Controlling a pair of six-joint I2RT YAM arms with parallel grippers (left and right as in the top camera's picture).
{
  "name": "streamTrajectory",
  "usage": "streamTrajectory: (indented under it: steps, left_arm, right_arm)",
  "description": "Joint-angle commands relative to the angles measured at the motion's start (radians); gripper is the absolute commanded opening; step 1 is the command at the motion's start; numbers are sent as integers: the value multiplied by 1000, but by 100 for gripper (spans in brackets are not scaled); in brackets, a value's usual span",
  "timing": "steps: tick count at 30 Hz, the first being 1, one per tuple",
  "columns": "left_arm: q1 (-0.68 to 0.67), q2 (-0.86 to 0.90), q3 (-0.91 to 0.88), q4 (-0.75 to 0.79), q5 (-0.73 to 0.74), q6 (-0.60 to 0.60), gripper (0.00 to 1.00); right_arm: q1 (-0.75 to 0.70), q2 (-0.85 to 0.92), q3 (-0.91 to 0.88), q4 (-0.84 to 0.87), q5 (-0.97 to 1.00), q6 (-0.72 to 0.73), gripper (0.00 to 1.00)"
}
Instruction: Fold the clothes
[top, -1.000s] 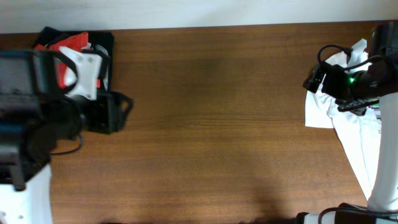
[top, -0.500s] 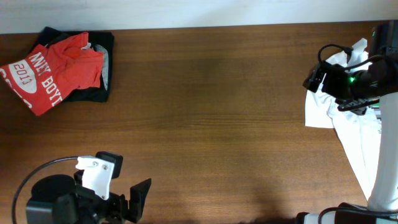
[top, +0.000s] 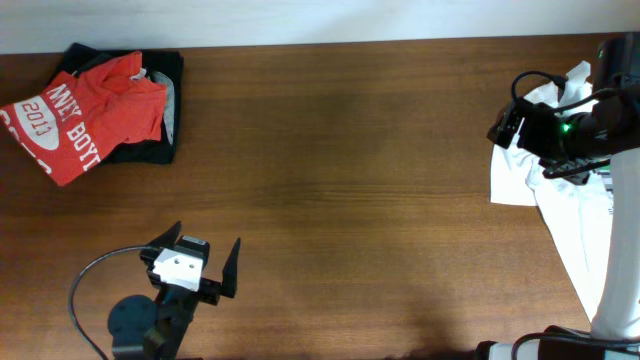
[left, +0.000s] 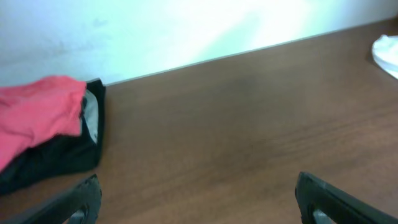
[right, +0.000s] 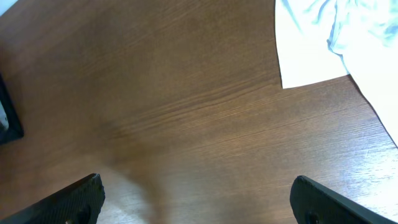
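A red-orange T-shirt (top: 75, 115) with white lettering lies crumpled on a folded black one (top: 150, 152) at the table's back left corner. In the left wrist view the red one (left: 37, 118) and the black one (left: 62, 158) sit far off to the left. My left gripper (top: 203, 243) (left: 199, 199) hovers open and empty near the front left edge, well away from that pile. A white T-shirt (top: 570, 220) (right: 329, 37) lies spread at the right edge. My right gripper (top: 505, 125) (right: 199, 199) is open over bare wood just left of it, holding nothing.
The brown wooden table (top: 350, 180) runs between the two piles, with a pale wall (left: 155, 31) behind its far edge. The right arm's body and cable (top: 575, 130) hang over the white shirt. A dark thing (right: 9, 118) shows at the right wrist view's left edge.
My left arm has pulled back from over the back-left pile to the front left of the table, its jaws now wide. The red shirt now shows in full on the black one. The right arm is still.
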Motion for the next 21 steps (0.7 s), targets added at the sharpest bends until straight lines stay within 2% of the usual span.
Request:
streamTrajectory:
  steps: [1,6,11,12,15,17,21]
  left_arm:
    - [11,-46,-115,121,-7,13,99]
    - [11,-59,-230,319,-7,13,99]
    - [11,-199,-311,361,-41,13,99]
    - [11,-202,-336,419,-43,13,99]
    - [11,-202,-339,424,-66,13,99]
    - [11,-202,-339,357,-126,13,99]
    - [11,-202,-339,327,-131,13,99]
  right_arm:
    - [-4,-6,8,0,-2,-10,99]
    - [-4,-6,8,0,-2,-10,99]
    - [-4,-6,8,0,-2,-10,99]
    - [-4,-6,8,0,-2,-10,99]
    - [-4,-6,8,0,-2,-10,99]
    - [-4,-6,8,0,-2,-10,99]
    - [-4,-6,9,0,-2,-10,99]
